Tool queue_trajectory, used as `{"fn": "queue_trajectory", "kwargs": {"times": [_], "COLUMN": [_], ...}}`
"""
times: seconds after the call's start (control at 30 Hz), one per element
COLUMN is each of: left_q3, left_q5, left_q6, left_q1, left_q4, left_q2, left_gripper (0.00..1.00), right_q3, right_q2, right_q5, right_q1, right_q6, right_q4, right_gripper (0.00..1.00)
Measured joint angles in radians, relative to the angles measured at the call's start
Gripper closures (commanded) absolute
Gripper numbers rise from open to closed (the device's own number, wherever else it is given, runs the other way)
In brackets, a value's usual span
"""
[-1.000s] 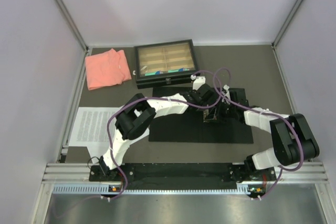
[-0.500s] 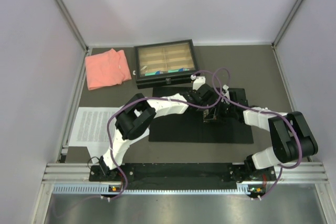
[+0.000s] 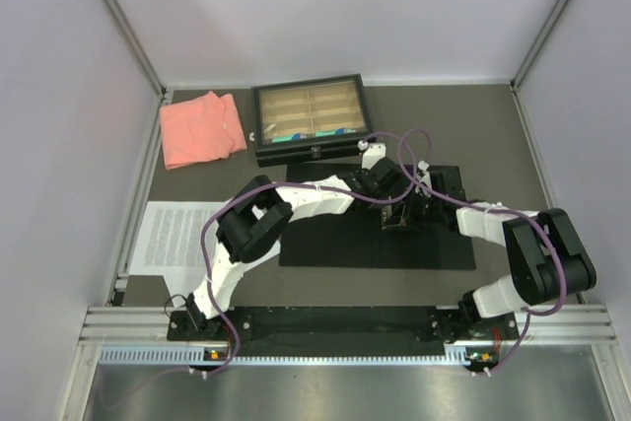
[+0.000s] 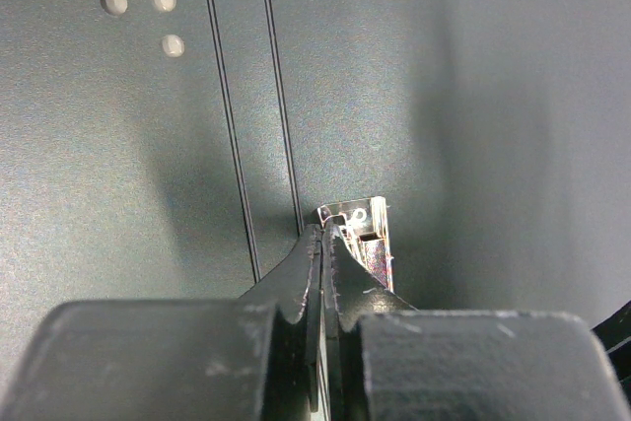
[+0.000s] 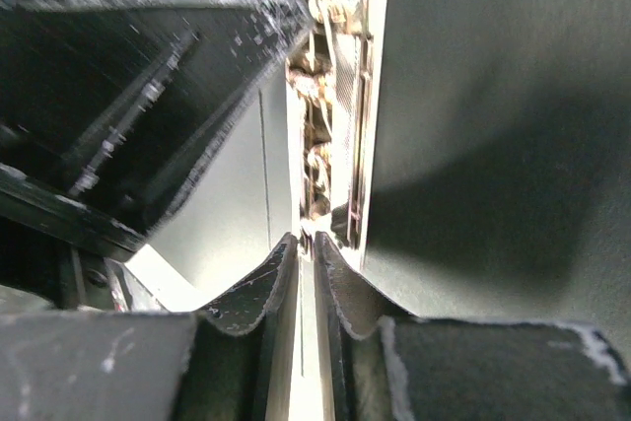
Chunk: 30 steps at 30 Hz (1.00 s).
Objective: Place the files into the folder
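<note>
White panels wall off a grey-brown table (image 3: 493,135) where two robot arms meet over the folder (image 3: 335,244), which lies open and flat at the centre with its matte black inside facing up. Both grippers point down at a small metal clip (image 4: 357,224) fixed on the black inner face, right of the fold lines. The left gripper (image 4: 323,232) is fully closed, its two black fingers pressed tip to tip at the clip's far end. Whether anything thin is caught between them does not show. The right gripper (image 5: 307,241) stands at the clip's other end, its fingers drawn in to a narrow slit. Whether they pinch the clip or merely touch it cannot be told from its wrist camera. The files (image 3: 175,234), white sheets covered with small black print, lie on the table to the left of the folder, apart from it and from both grippers. At the far side, a black-framed tray (image 3: 312,153) with tan compartments sits just beyond the folder, with a folded salmon-pink cloth (image 3: 202,128) to its left.
</note>
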Motion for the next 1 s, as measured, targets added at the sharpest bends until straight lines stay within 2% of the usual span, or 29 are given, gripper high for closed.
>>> {"fn": "queue_trajectory", "kwargs": {"times": [0.23,0.3,0.4,0.63,0.8,1.0], "left_q3": [0.0,0.0,0.0,0.0,0.0,-0.018], "left_q5": [0.0,0.0,0.0,0.001,0.018,0.09], "left_q6": [0.0,0.0,0.0,0.001,0.006,0.014], "left_q1": [0.0,0.0,0.0,0.0,0.006,0.027], "left_q4": [0.0,0.0,0.0,-0.001,-0.001,0.017], "left_q2": [0.0,0.0,0.0,0.0,0.0,-0.01], "left_gripper": [1.0,1.0,1.0,1.0,1.0,1.0], "right_q3": [-0.012,-0.012,-0.012,0.003,0.041,0.085], "right_q2": [0.0,0.0,0.001,0.017,0.017,0.005], "right_q5": [-0.016,-0.017,-0.018,-0.013,0.045,0.193], "right_q1": [0.0,0.0,0.0,0.0,0.021,0.096], "right_q6": [0.0,0.0,-0.002,-0.007,0.001,0.043], "right_q4": [0.001,0.001,0.002,-0.019,-0.098,-0.185], "right_gripper": [0.87,0.89,1.0,1.0,1.0,1.0]}}
